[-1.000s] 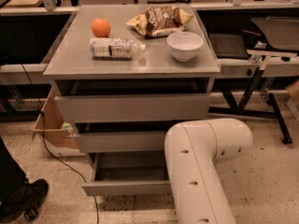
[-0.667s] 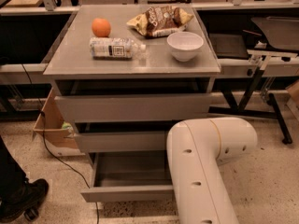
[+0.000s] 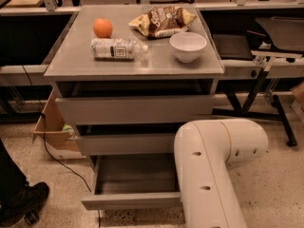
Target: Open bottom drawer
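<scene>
The grey cabinet (image 3: pixel 135 65) has three drawers. The bottom drawer (image 3: pixel 130 201) is pulled out, and its plain grey tray (image 3: pixel 135 172) shows inside. The middle drawer (image 3: pixel 126 144) and the top drawer (image 3: pixel 135 109) stand closed or nearly so. My white arm (image 3: pixel 213 165) reaches down in front of the cabinet's right side and covers the right end of the bottom drawer. The gripper is hidden behind the arm and out of view.
On the cabinet top lie an orange (image 3: pixel 102 27), a plastic bottle (image 3: pixel 116 48), a chip bag (image 3: pixel 161 20) and a white bowl (image 3: pixel 188 45). A cardboard box (image 3: pixel 50 127) stands on the floor at left. A person's shoe (image 3: pixel 21 203) is at bottom left. Table legs (image 3: pixel 256 94) stand at right.
The bottom drawer has slid further out toward me, showing more of its tray. My arm has shifted slightly to the right.
</scene>
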You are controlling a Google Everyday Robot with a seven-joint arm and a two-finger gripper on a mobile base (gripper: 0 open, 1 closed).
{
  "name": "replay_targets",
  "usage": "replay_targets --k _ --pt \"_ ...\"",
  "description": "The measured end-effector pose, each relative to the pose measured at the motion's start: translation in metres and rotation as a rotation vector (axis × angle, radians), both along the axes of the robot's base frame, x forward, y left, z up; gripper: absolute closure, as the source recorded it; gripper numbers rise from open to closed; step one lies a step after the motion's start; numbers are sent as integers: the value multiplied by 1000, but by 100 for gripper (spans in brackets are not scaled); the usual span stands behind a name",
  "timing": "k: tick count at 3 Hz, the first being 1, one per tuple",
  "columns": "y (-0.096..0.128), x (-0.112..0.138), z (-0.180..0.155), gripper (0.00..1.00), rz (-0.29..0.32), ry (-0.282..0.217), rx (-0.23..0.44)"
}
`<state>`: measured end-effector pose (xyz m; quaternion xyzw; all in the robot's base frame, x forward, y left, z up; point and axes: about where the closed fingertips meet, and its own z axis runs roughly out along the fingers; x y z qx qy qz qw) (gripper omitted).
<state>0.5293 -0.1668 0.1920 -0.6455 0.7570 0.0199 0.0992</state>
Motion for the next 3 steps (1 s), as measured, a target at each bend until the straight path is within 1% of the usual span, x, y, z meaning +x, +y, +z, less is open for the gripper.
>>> replay_targets --k 1,3 --pt "1 2 1 50 3 -7 1" --pt "7 31 40 4 20 -73 26"
